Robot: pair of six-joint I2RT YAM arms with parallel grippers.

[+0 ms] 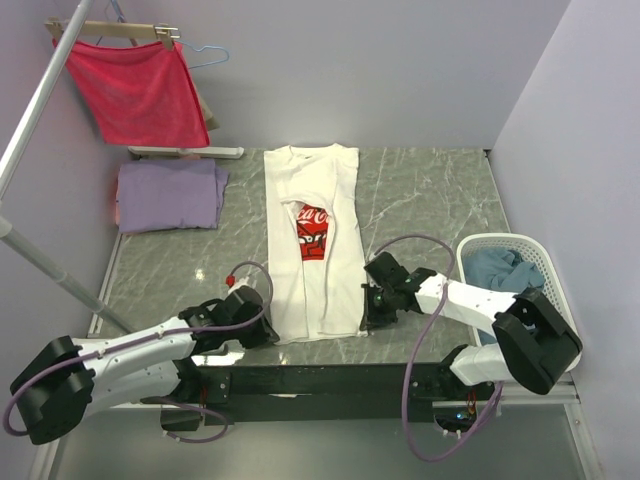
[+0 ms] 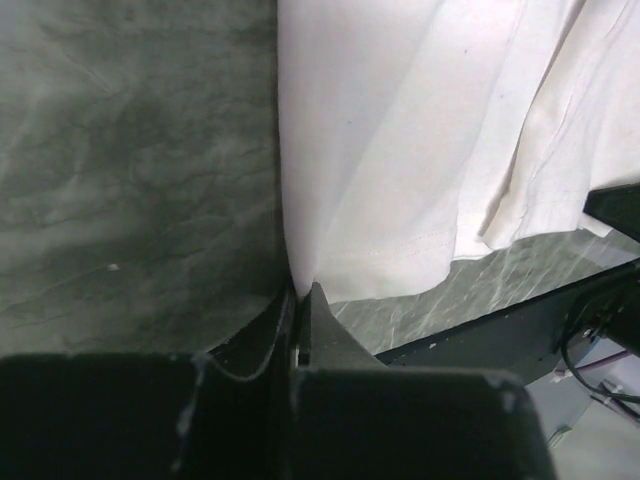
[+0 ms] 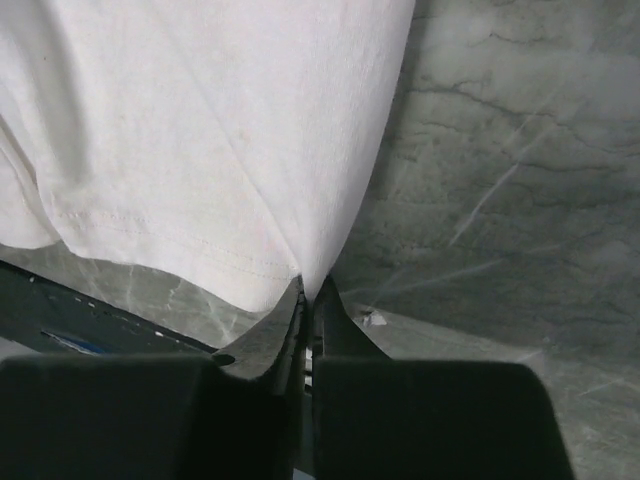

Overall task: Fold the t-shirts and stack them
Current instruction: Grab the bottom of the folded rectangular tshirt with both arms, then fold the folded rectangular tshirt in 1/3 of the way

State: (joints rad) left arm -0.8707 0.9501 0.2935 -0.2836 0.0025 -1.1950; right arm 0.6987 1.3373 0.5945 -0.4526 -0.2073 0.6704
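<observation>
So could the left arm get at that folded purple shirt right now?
Probably, but not right away: the left gripper is shut on the white t-shirt. Only bare table lies between it and the lavender t-shirt.

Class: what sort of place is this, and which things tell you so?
Likely a staged laundry-folding station: white t-shirt spread on a marbled table, red cloth on a hanger, a laundry basket.

The only writing in view stands on the white t-shirt (image 1: 310, 290): in the top view its red chest print (image 1: 312, 235) carries white script lettering that looks like the Coca-Cola logo. The folded-in sides of the shirt cover part of the print and the letters are small, so only the upper line of script can be made out. Neither wrist view shows any readable text
</observation>
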